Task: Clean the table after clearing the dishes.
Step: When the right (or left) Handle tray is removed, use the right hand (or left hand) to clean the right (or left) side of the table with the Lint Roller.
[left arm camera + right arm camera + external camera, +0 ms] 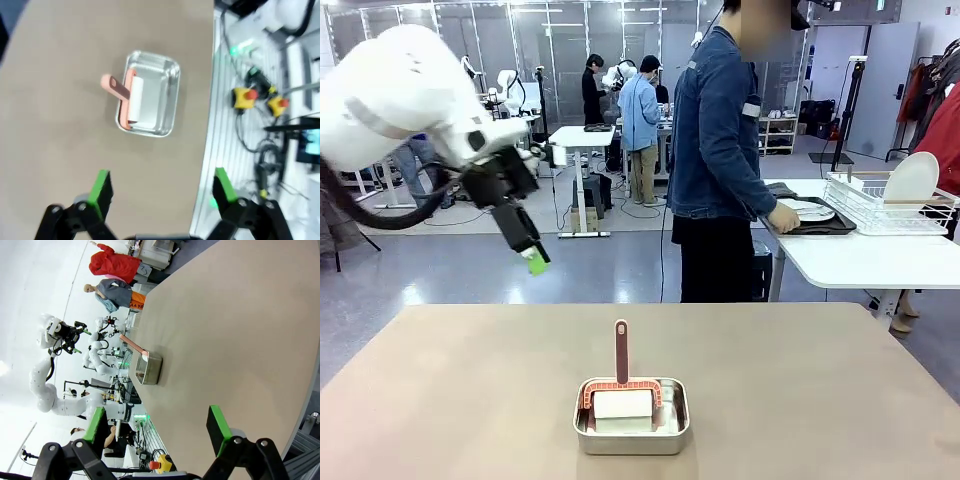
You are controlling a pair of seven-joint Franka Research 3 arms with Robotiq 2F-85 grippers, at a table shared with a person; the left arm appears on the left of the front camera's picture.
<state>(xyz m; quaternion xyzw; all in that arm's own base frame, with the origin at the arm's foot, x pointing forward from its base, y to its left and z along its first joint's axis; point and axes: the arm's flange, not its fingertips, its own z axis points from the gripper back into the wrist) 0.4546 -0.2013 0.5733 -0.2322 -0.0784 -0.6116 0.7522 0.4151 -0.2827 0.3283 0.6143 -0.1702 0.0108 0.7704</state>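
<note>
The tan table (440, 400) spans the foreground. My left gripper (537, 262) hangs open in the air above the table's far left edge. In the left wrist view its gripper (162, 190) stands wide open over the table (60, 100), with nothing between the green pads (101, 191). My right gripper (156, 425) is open too, held over the table (240, 330) near its edge. The dishes (810, 212), a white plate on a dark tray, lie on the white side table, under the person's hand (783, 217).
A steel pan (631, 415) with a pink-framed white roller (622, 395) sits at the table's front middle; the pan (150, 95) lies ahead of my left gripper, and the pan (147, 367) shows far off. A wire rack (880, 200) holds a plate. The person (720, 150) stands at the far edge.
</note>
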